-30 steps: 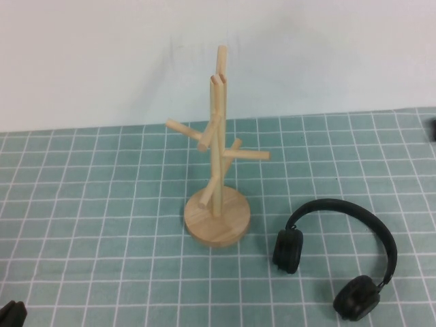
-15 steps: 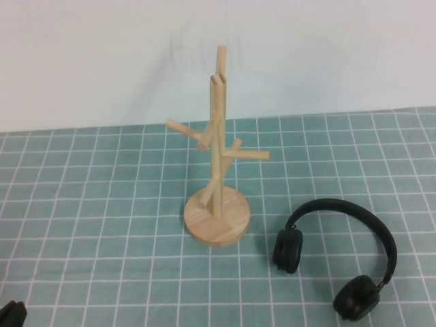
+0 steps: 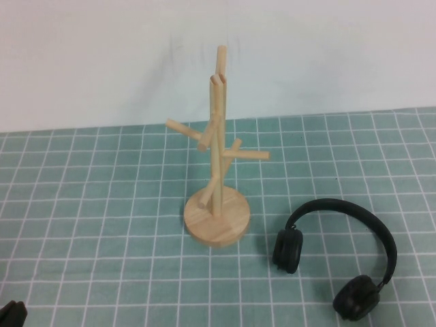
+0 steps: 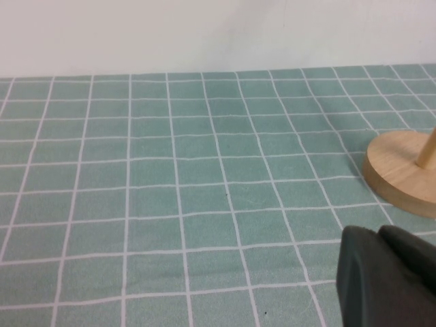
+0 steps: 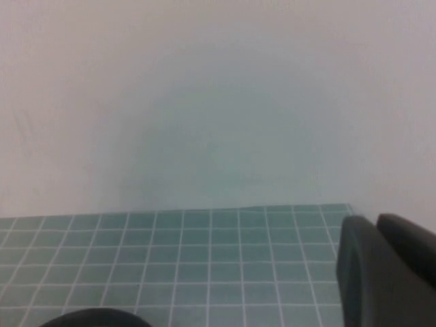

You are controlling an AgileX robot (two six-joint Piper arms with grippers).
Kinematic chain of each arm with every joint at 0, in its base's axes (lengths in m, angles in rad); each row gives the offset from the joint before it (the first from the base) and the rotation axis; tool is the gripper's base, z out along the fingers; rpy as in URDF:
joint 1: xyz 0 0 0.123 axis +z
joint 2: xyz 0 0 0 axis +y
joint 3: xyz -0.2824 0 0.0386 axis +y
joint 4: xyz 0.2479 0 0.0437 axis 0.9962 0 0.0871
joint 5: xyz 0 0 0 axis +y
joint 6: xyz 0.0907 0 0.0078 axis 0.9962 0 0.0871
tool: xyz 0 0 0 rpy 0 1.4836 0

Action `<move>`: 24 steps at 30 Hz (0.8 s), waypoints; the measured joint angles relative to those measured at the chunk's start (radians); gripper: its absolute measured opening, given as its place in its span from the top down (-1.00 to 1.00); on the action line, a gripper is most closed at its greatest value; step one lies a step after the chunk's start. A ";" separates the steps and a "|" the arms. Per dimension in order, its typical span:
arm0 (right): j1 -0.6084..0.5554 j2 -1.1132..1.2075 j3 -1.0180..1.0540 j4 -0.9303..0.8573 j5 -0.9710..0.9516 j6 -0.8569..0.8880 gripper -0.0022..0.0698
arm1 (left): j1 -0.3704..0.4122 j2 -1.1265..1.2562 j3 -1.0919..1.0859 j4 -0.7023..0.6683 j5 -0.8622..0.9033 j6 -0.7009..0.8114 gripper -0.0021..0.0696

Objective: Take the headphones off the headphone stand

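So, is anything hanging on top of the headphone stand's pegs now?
No. The headphone stand has bare pegs; the headphones lie flat on the checked cloth to its right. Left gripper sits at the near-left corner; right gripper appears only in its wrist view.

Table (image 3: pixel 95 225): covered by a teal-green cloth printed with a white grid of square cells, lying flat and running to the far edge. Wall (image 3: pixel 102 61): plain off-white, unmarked, rising directly behind the table. Lighting: soft, even, faint shadows only.
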 joint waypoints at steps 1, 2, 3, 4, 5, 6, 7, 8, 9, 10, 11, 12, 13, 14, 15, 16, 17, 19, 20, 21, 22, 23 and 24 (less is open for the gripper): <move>0.000 0.000 0.000 -0.007 0.005 0.000 0.96 | 0.000 0.000 0.000 0.000 0.000 0.000 0.96; 0.000 -0.001 0.000 -0.017 0.009 0.000 0.96 | 0.000 0.000 0.000 0.000 0.000 0.000 0.96; 0.000 -0.001 0.000 -0.021 0.011 0.000 0.96 | 0.000 0.000 0.000 0.000 0.000 0.000 0.96; 0.000 -0.001 0.000 -0.024 0.013 -0.002 0.96 | 0.000 0.000 0.000 0.000 0.000 0.000 0.96; 0.000 -0.001 0.000 -0.026 0.018 -0.005 0.96 | 0.000 0.000 0.000 0.000 0.000 0.000 0.96; 0.000 -0.001 0.000 -0.029 0.027 -0.005 0.96 | 0.000 0.000 0.000 0.000 0.000 0.000 0.96; 0.000 -0.001 0.000 -0.029 0.032 -0.006 0.96 | 0.000 0.000 0.000 0.000 0.000 0.000 0.96; 0.000 -0.001 0.000 -0.029 0.034 -0.006 0.96 | 0.000 0.000 0.000 0.000 0.000 0.000 0.96; 0.000 -0.001 0.000 -0.029 0.034 -0.008 0.96 | 0.000 0.000 0.000 0.000 0.000 0.000 0.96; 0.000 -0.001 0.000 -0.029 0.028 -0.008 0.96 | 0.000 0.000 0.000 0.000 0.000 0.000 0.96; 0.000 -0.001 0.002 -0.029 0.002 -0.011 0.96 | 0.000 0.000 0.000 0.000 0.000 0.000 0.96; -0.005 0.004 0.004 -0.016 -0.037 -0.023 0.96 | 0.000 0.000 0.000 0.000 0.000 0.000 0.96; -0.016 0.011 0.011 0.006 -0.074 -0.047 0.96 | 0.000 0.000 0.000 0.000 0.000 0.000 0.96; -0.037 0.023 0.015 0.052 -0.116 -0.095 0.96 | 0.000 0.000 0.000 0.000 0.000 0.000 0.96; -0.066 0.037 0.025 0.113 -0.157 -0.158 0.96 | 0.000 0.000 0.000 0.000 0.000 0.000 0.96; -0.103 0.052 0.034 0.168 -0.193 -0.212 0.96 | 0.000 0.000 0.000 0.000 0.000 0.000 0.96; -0.146 0.066 0.049 0.240 -0.228 -0.275 0.96 | 0.000 0.000 0.000 0.000 0.000 0.000 0.96; -0.234 0.086 0.083 0.382 -0.298 -0.381 0.96 | 0.000 0.000 0.000 0.000 0.000 0.000 0.96; -0.283 0.091 0.106 0.449 -0.341 -0.426 0.96 | 0.000 0.000 0.000 0.000 0.000 0.000 0.96; -0.326 0.092 0.131 0.515 -0.385 -0.467 0.96 | 0.000 0.000 0.000 0.000 0.000 0.000 0.96; -0.355 0.090 0.157 0.560 -0.418 -0.497 0.96 | 0.000 0.000 0.000 0.000 0.000 0.000 0.96; -0.383 0.080 0.183 0.599 -0.449 -0.529 0.96 | 0.000 0.000 0.000 0.000 0.000 0.000 0.96; -0.402 0.063 0.208 0.618 -0.469 -0.549 0.96 | 0.000 0.000 0.000 0.000 0.000 0.000 0.96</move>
